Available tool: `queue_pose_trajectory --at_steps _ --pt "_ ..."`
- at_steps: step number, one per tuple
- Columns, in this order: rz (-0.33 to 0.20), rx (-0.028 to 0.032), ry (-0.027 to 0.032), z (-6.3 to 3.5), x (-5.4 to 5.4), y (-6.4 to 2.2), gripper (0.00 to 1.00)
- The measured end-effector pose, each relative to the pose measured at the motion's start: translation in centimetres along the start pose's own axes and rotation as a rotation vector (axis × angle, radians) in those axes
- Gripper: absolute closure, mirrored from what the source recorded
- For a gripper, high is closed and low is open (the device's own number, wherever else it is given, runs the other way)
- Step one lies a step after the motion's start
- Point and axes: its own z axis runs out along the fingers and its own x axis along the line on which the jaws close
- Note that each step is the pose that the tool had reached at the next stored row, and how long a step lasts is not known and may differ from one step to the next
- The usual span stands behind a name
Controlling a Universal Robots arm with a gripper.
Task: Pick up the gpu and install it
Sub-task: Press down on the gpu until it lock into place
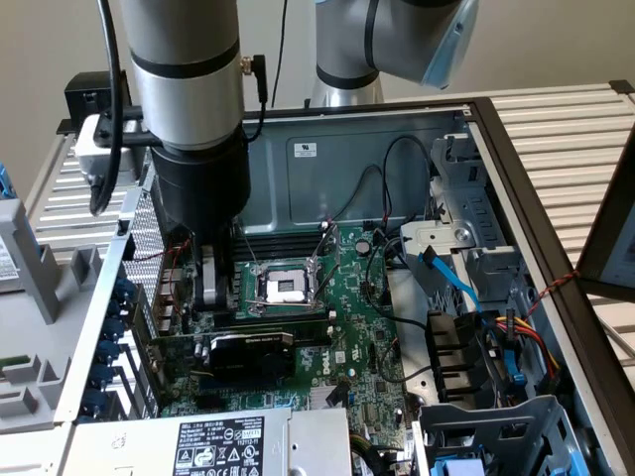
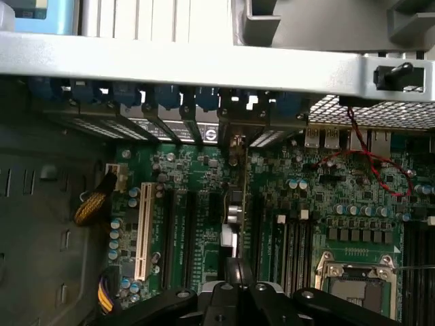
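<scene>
Green motherboard point(image 1: 357, 327) lies flat inside the open computer case point(image 1: 496, 149), and the gpu point(image 1: 253, 349) stands on it on its edge, near the front of the exterior view, with its black fan shroud facing the camera. Its long edge sits along the board just below the processor socket point(image 1: 283, 288), and its end points toward the perforated rear wall point(image 1: 144, 238) at the exterior view's left. The gripper point(image 1: 213, 288) hangs from the grey arm directly above the card's left part, its dark fingers closed together and very near the card's top edge; whether they pinch the card or only touch it I cannot tell. In the wrist view the gripper point(image 2: 238, 288) shows its black linkage, and the thin edge of the gpu point(image 2: 234, 197) runs from it toward the row of blue slot clips point(image 2: 163, 95), between the black expansion slots. One white slot point(image 2: 143, 231) lies beside. Red wire point(image 2: 367, 159) loops over the board.
</scene>
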Motion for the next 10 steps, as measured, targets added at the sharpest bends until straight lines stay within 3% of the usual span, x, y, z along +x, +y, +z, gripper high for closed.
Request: queue_pose_trajectory --at_steps 4,7,10 --pt "0.0 -0.0016 0.0 -0.07 0.5 -1.34 0.89" --pt "0.0 -0.011 -0.0026 -0.09 0.8 -2.0 0.89" --pt "0.0 -0.0182 -0.0086 0.17 0.8 -2.1 0.89"
